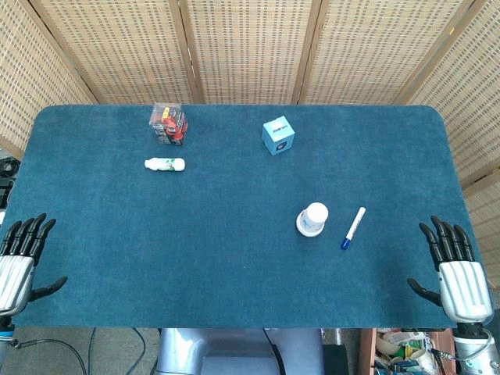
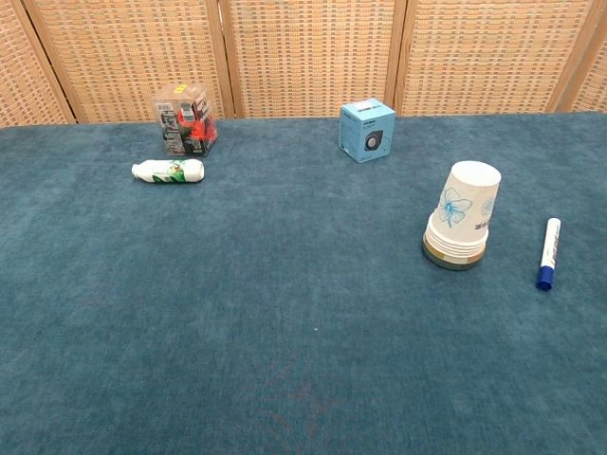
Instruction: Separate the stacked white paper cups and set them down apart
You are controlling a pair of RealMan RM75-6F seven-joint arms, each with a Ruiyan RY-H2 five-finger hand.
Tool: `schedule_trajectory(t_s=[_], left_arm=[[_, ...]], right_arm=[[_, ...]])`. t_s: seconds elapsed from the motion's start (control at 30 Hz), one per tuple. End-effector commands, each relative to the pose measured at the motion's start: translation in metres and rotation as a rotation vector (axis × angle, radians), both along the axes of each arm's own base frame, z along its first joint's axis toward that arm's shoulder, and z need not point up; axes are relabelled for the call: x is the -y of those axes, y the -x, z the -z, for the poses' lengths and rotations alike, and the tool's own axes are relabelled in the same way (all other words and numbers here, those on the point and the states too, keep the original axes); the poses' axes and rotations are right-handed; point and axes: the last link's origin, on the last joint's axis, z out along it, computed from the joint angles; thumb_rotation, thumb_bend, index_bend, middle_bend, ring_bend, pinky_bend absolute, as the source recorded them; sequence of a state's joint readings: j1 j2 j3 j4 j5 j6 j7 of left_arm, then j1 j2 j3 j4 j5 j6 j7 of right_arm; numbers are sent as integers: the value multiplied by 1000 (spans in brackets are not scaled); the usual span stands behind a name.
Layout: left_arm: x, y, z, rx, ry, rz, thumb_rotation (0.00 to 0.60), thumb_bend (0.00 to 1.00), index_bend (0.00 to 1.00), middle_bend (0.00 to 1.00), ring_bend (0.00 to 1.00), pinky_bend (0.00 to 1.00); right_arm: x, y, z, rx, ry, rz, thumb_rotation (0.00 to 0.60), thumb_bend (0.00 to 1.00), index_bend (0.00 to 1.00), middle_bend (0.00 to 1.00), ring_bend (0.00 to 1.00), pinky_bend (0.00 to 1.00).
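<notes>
A stack of white paper cups (image 1: 312,219) (image 2: 463,217) stands upside down on the blue cloth, right of centre; a blue flower is printed on its side. My left hand (image 1: 19,262) hovers at the table's near left edge, fingers spread, holding nothing. At the near right edge, my right hand (image 1: 453,269) is likewise open and empty, well apart from the cups. Neither hand shows in the chest view.
A blue-capped white marker (image 1: 353,227) (image 2: 548,252) lies just right of the cups. Further back sit a light blue box (image 1: 278,135) (image 2: 367,130), a clear box with red contents (image 1: 169,123) (image 2: 185,118) and a small white bottle (image 1: 165,164) (image 2: 168,171) lying on its side.
</notes>
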State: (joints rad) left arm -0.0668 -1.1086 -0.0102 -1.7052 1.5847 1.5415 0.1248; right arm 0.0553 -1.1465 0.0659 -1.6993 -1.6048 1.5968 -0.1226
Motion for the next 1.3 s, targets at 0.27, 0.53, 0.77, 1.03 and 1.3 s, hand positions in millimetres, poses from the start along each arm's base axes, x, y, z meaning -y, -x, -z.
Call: schedule_trajectory(t_s=[0.27,0.53,0.77,1.03,1.3], left_arm=[[-1,2,-1,11,-1,-11,600,110,0,0,0,0],[-3,0,-2,19,-11,-12,600,110,0,0,0,0],[-11,2,2,-13,-15,-41,600,110,0,0,0,0],[-24,5,17,-68,3,-67,600,110,0,0,0,0],[-33,7,20,-75,7,-89,600,109,0,0,0,0]], right_arm=[[0,1,3,-6,-22,12,600,0,0,0,0,0],[43,-11,16,-83,-146,-51,600,0,0,0,0,0],[107,-48,36,46,-333,-92,600,0,0,0,0,0],[166,-78,80,94,-436,-84,600,0,5,85,4,112],[180,-90,105,66,-460,-79,600,57,83,222,119,260]])
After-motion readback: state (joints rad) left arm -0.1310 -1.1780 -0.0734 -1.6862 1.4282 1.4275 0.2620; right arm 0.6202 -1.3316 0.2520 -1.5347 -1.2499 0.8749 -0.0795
